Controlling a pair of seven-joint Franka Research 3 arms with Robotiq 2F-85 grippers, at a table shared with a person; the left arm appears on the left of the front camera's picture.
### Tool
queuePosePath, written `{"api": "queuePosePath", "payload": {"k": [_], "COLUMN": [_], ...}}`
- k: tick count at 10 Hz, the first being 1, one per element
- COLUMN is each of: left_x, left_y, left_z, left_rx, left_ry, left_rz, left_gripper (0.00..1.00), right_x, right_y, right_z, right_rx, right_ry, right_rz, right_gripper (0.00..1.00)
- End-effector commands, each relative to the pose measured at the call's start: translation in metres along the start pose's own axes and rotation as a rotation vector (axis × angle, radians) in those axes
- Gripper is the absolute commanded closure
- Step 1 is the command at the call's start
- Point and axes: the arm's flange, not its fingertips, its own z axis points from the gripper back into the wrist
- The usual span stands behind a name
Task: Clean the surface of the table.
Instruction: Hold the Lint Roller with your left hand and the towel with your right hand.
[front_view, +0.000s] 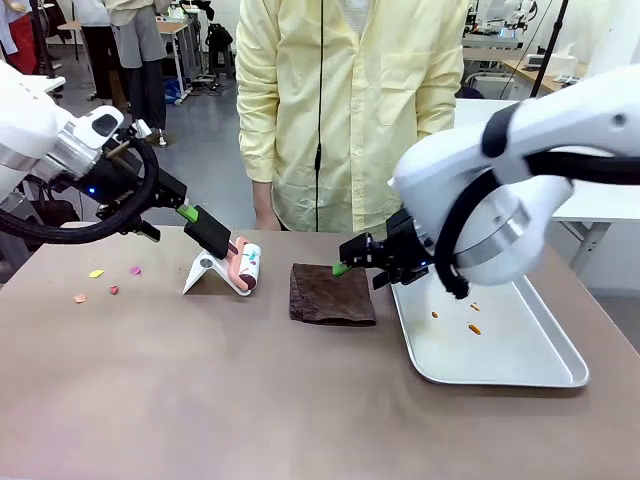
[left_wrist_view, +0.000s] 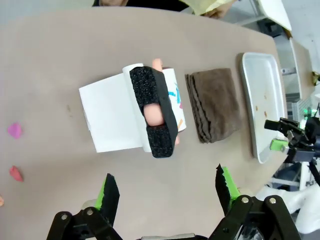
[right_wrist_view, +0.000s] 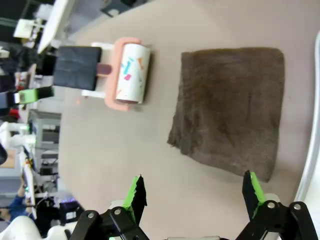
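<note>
**Left gripper** (left_wrist_view: 167, 192): jaws spread wide, nothing between them. It is lined up on the black foam handle (left_wrist_view: 155, 112) of the lint roller (front_view: 247, 268). The handle sits just ahead of the fingertips and is not touched.
- The roller is parked on a white stand (left_wrist_view: 112, 120), which props the handle clear of the worktop (front_view: 250, 400). Judged: this lets the gripper close on the handle from above.
- The roll carries a few coloured flecks.

**Right gripper** (right_wrist_view: 194, 195): also spread and empty, hovering at the near edge of the folded brown cloth (right_wrist_view: 230, 107).
- The cloth lies flat between the roller and the metal tray (front_view: 520, 383), just beside the tray's rim and not touching it.
- A few orange-brown spots (front_view: 472, 328) lie in the tray.

**Worktop:** brown and wide, it runs under everything. Small pink, yellow and orange paper scraps (front_view: 113, 290) lie loose on it towards the robot's left, well apart from the roller. Judged: the scraps are the mess to clear, with the roller meant for them and the cloth for wiping.

**Pose:**
- The left arm enters from the left, with its wrist tipped down and forward at the handle.
- The right arm comes in from the right, with its bulk over the tray. Its wrist reaches toward the middle, and the gripper sits low, pointing at the cloth.
- A person (front_view: 350, 110) stands at the far edge.
</note>
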Motion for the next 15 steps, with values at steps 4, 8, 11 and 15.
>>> {"api": "queuePosePath", "payload": {"k": [4,8,11,15], "left_x": [0.014,0.005,0.029,0.044], "left_y": [0.008,0.005,0.001,0.008], "left_z": [-0.007,-0.013,-0.01,-0.019], "left_rx": [-0.028,-0.024,-0.092,-0.063], "left_ry": [0.061,0.056,0.059,0.076], "left_rz": [0.079,0.014,0.046,0.1], "left_gripper": [0.0,0.0,0.0,0.0], "right_x": [0.01,-0.005,0.022,0.083], "right_y": [0.006,-0.006,0.002,-0.001], "right_z": [-0.031,-0.03,-0.016,-0.027], "right_rx": [-0.093,-0.071,-0.112,-0.247], "right_ry": [0.018,0.001,0.102,0.257], "right_rz": [-0.09,-0.032,0.049,-0.01], "right_gripper": [0.0,0.0,0.0,0.0]}}
